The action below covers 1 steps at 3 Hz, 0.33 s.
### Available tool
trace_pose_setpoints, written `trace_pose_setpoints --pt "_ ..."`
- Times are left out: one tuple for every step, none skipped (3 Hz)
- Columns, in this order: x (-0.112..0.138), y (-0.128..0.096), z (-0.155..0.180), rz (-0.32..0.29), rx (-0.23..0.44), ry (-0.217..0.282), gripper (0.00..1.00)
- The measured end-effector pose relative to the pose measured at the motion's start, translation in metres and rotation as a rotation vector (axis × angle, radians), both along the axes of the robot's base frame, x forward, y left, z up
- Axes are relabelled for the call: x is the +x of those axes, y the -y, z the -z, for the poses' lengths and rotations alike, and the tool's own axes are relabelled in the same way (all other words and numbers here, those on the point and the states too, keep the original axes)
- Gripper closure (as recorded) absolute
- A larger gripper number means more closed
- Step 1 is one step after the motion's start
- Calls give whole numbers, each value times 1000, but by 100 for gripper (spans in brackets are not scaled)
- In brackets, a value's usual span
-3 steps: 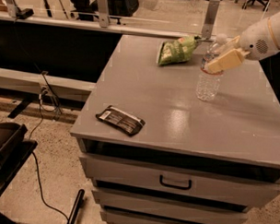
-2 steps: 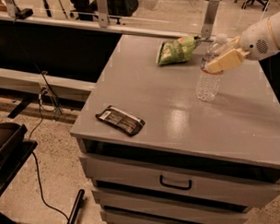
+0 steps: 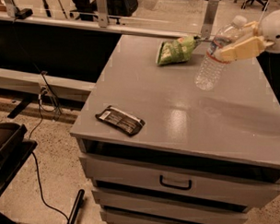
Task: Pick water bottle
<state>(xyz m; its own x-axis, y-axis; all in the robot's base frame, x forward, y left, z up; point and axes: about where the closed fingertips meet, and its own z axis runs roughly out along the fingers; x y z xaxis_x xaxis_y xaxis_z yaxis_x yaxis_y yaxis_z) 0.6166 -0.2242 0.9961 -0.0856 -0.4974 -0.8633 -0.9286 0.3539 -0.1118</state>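
The water bottle [image 3: 208, 69] is clear and ribbed, with a white cap and a red-and-white label band. It is at the back right of the grey cabinet top [image 3: 186, 120], tilted with its cap to the upper right and its base just above the surface. My gripper [image 3: 229, 45] comes in from the right edge of the camera view. Its cream fingers [image 3: 241, 47] are shut on the bottle's upper half, around the label.
A green snack bag [image 3: 176, 50] lies at the back of the top, left of the bottle. A dark flat packet [image 3: 120, 120] lies near the front left edge. Drawers with a black handle [image 3: 175, 183] are below. Cables and a black stand [image 3: 5, 143] are on the floor at left.
The bottle stood upright on the top with the gripper around it. Now it is tilted and raised off the surface in the gripper.
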Motion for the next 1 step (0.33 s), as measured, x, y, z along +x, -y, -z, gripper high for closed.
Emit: trace_pose_setpoints --pt "1 -4 -2 -8 13 3 100"
